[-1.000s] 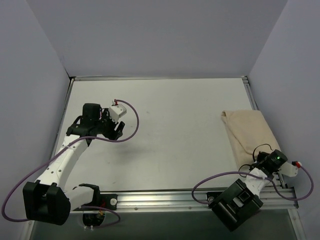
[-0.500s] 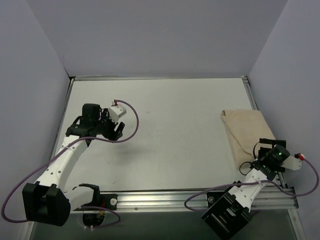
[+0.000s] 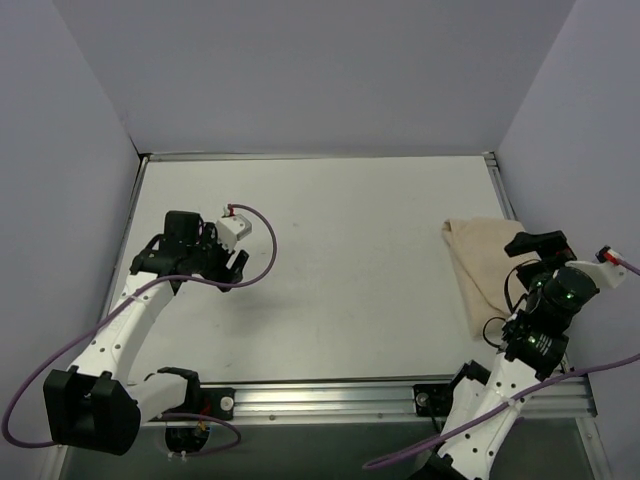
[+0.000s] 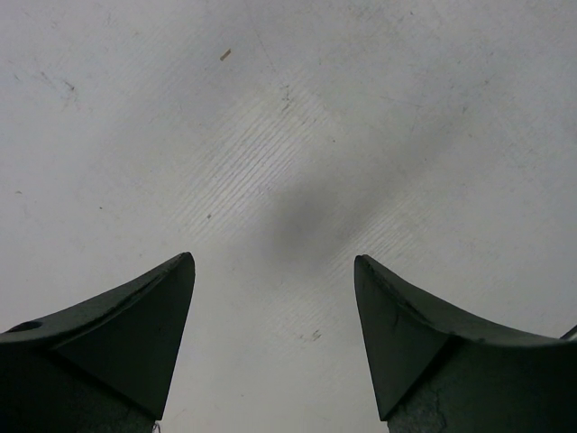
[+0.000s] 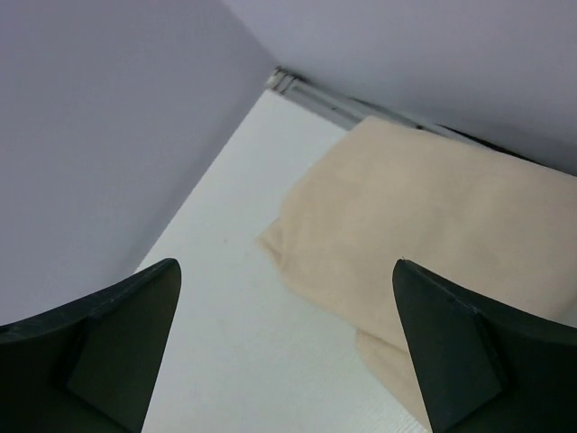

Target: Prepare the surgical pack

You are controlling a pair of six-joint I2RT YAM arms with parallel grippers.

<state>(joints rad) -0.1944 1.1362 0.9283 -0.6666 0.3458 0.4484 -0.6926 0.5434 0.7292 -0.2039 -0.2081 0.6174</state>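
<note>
The surgical pack shows as a folded beige cloth bundle (image 3: 483, 262) lying at the right edge of the table; its contents are hidden inside. My right gripper (image 3: 531, 248) hangs over the bundle's right side, raised off it. In the right wrist view the bundle (image 5: 424, 207) lies beyond and between the wide-open jaws of that gripper (image 5: 287, 264), which hold nothing. My left gripper (image 3: 234, 262) hovers over the bare left part of the table. In the left wrist view this gripper (image 4: 274, 258) is open, with only table surface under it.
Lilac walls close in the white table (image 3: 350, 250) on three sides, and the right wall stands close to the bundle. An aluminium rail (image 3: 330, 395) runs along the near edge. Purple cables (image 3: 265, 250) loop from both wrists.
My right gripper opened wide and rose from the bundle's near corner to above its right side. The left arm barely shifted.
</note>
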